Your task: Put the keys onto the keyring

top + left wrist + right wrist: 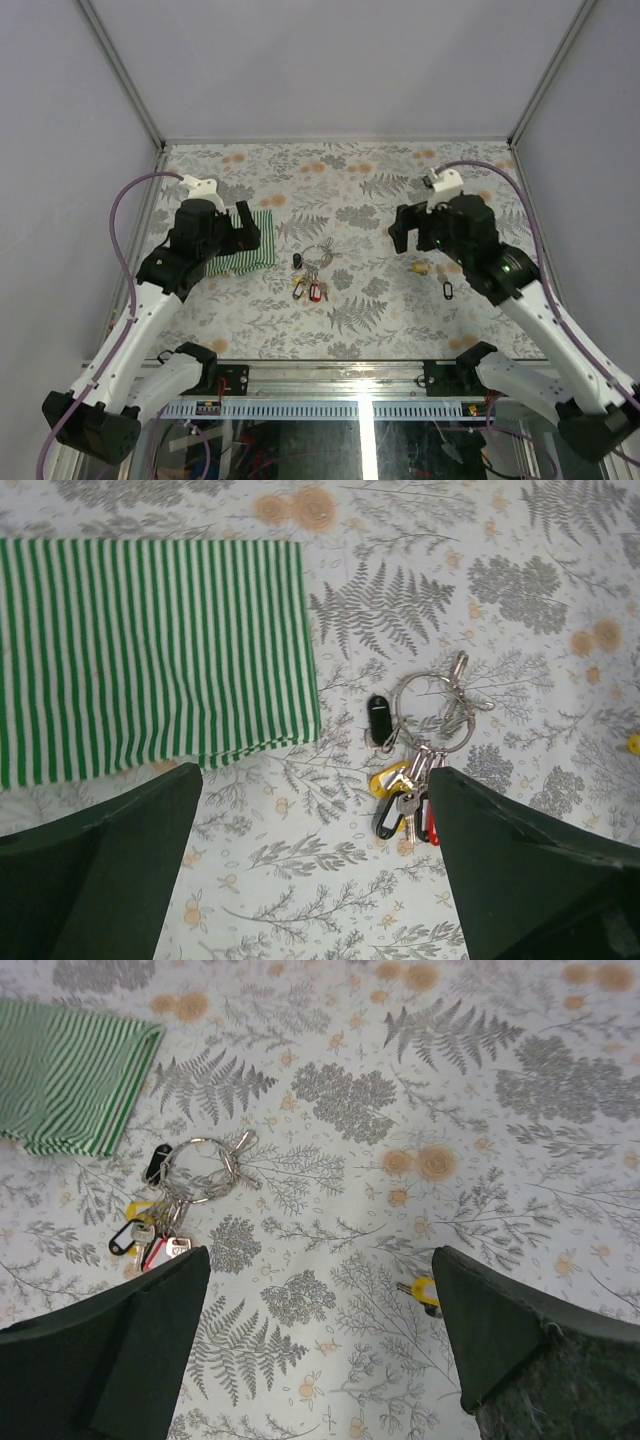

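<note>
Nearest the front edge of the table (360,332), right of centre, lies a small black-tagged key. Just beyond it a loose yellow-headed key (424,1294) lies flat, well apart from the others and just beside one finger of the right gripper (320,1256). That gripper's fingers are spread wide, with nothing between them.

Near the table's middle a bunch of keys (405,805) with yellow, black and red heads fans out from the near side of the keyring (430,712) and appears already threaded on it. The left gripper (312,774) hangs above the cloth, equally wide and empty. Toward the left edge lies a green striped cloth (150,650).

The loose yellow-headed key looks light, stiff and thin, so it is likely to skate on the printed cover. Its plastic head is thicker and less slick, which makes it the better place to pinch. The ring is fine, springy wire that would probably swivel under a push. It looks best held across the wire on the side away from the hanging keys.
</note>
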